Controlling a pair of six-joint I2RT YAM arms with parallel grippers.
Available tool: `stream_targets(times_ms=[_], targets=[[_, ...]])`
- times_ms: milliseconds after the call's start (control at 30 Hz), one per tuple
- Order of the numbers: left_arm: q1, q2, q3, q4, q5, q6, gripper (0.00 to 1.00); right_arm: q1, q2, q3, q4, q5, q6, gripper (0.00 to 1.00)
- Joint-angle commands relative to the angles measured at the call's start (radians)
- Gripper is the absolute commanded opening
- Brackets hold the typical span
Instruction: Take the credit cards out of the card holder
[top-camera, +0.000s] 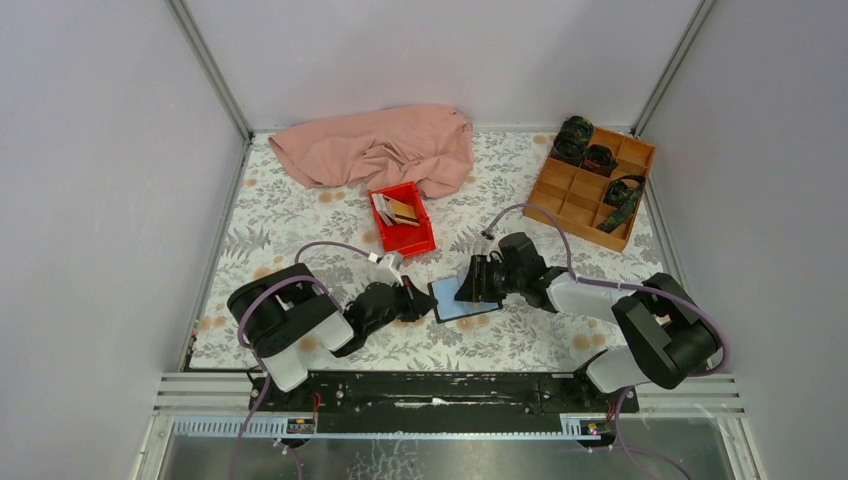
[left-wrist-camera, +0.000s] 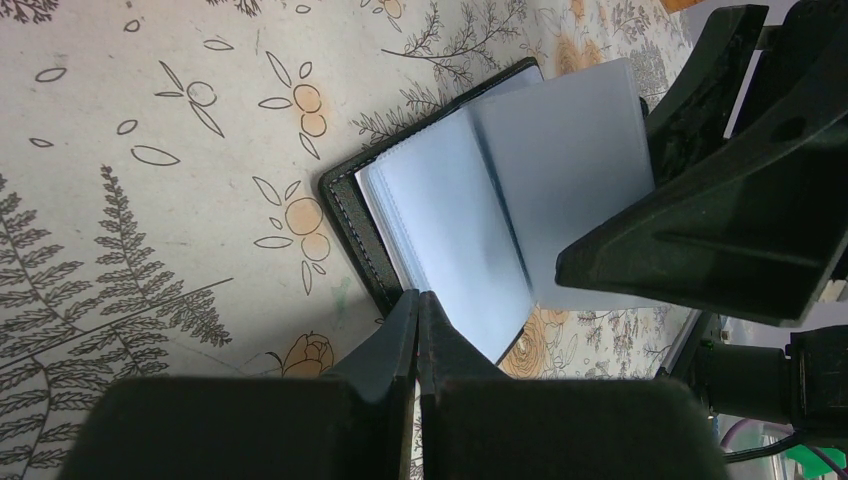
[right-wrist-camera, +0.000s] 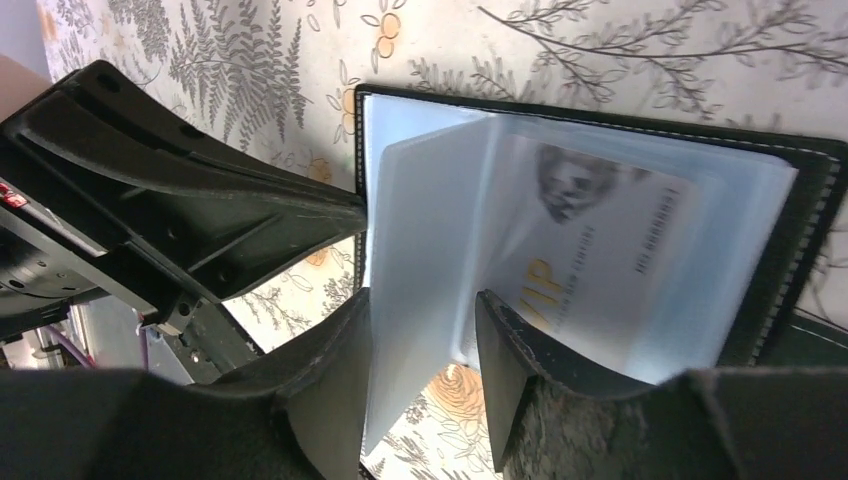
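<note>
The card holder (top-camera: 462, 301) lies open on the floral table between my grippers, black outside with pale clear sleeves inside. My left gripper (left-wrist-camera: 417, 298) is shut, its tips pressed on the holder's black near edge (left-wrist-camera: 345, 205). My right gripper (right-wrist-camera: 422, 300) is open, with a raised clear sleeve page (right-wrist-camera: 420, 230) standing between its fingers. A white credit card with gold "VIP" lettering (right-wrist-camera: 600, 255) sits in a sleeve beside the right finger. Several other credit cards (top-camera: 397, 210) lie in the red tray (top-camera: 412, 238).
A pink cloth (top-camera: 385, 148) lies at the back. A wooden compartment box (top-camera: 578, 192) with dark items stands at the back right. The two grippers are almost touching over the holder, and the left one (right-wrist-camera: 200, 200) shows in the right wrist view.
</note>
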Motion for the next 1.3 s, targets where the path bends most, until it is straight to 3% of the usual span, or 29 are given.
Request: stream_targets(times_ms=[0, 633, 1000, 1267], targets=[[0.002, 0.029, -0.002, -0.085, 0.013, 0.035, 0.02, 0.039, 0.016, 0.057, 0.007, -0.003, 0.024, 0.49], [0.002, 0.014, -0.016, -0.081, 0.007, 0.025, 0.02, 0.162, 0.046, 0.067, 0.014, 0.057, 0.06, 0.55], [0.001, -0.373, -0.106, -0.384, -0.067, 0.091, 0.02, 0.133, -0.112, 0.132, -0.129, 0.154, -0.024, 0.56], [0.0, -0.608, -0.063, -0.626, -0.097, 0.13, 0.03, 0.034, -0.066, 0.128, -0.139, 0.198, -0.059, 0.49]])
